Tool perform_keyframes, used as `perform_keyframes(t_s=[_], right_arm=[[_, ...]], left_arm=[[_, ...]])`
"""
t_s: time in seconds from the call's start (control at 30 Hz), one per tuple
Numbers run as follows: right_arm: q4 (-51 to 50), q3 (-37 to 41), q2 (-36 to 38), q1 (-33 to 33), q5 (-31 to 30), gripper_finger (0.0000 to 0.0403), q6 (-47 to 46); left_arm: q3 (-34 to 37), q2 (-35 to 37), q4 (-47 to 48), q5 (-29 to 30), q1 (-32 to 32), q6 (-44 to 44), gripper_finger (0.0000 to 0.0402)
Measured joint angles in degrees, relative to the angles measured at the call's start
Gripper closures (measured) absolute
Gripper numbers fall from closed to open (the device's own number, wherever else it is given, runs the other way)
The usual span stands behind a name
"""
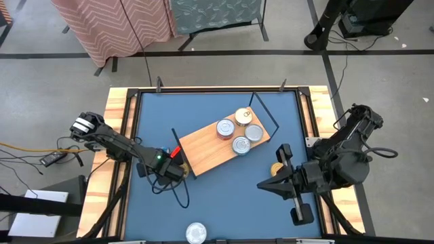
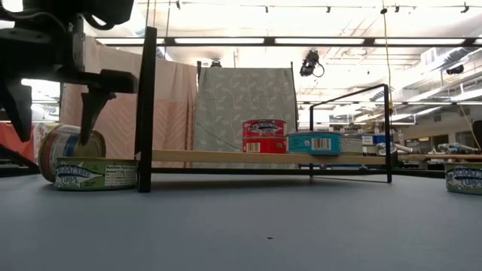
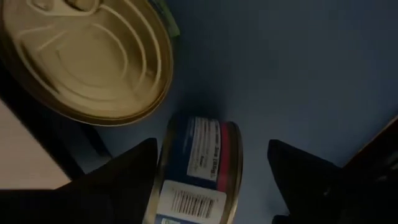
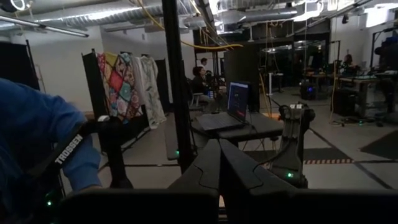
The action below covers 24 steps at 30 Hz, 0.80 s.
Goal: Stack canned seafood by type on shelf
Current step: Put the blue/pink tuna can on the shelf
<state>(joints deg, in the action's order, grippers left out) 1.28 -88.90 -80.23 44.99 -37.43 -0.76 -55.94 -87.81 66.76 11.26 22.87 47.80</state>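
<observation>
The shelf (image 1: 207,150) is a light-wood board with black wire end frames, and it carries three silver tins and one gold tin (image 1: 243,116). Past its left end, my left gripper (image 3: 208,180) is open and points down. Its fingers stand on either side of a blue-and-red-labelled tin (image 3: 199,168) that rests on its rim. This tin (image 2: 68,150) leans on a flat green-labelled tin (image 2: 94,175) with a gold lid (image 3: 93,56). My right gripper (image 4: 219,163) is shut and holds nothing. It hangs right of the shelf, over a gold tin (image 1: 277,168).
A silver-lidded tin (image 1: 195,232) lies at the table's near edge. Another tin (image 2: 463,179) sits at the right in the low view. The wooden rim (image 1: 116,129) frames the blue table. A person's blue sleeve (image 4: 37,137) shows beyond the table.
</observation>
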Motion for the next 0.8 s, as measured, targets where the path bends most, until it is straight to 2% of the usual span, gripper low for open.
perform_keyframes(t_s=[0.23, 0.37, 0.5, 0.8], right_arm=[[0.4, 0.0, -0.1, 0.0, 0.0, 0.0391, 1.2], [0.6, 0.0, -0.1, 0.0, 0.0, 0.0391, 1.9], [1.3, 0.0, -0.1, 0.0, 0.0, 0.0391, 2.8], [1.7, 0.0, -0.1, 0.0, 0.0, 0.0391, 3.5]], left_arm=[[1.4, 0.0, -2.0, 1.4, 0.0, 1.0, 0.0101], [1.6, 0.0, -3.9, 3.3, 0.0, 1.5, 0.0122], [1.6, 0.0, -4.2, 4.2, 0.0, 1.5, 0.0162], [1.6, 0.0, -3.3, 4.9, 0.0, 1.5, 0.0281]])
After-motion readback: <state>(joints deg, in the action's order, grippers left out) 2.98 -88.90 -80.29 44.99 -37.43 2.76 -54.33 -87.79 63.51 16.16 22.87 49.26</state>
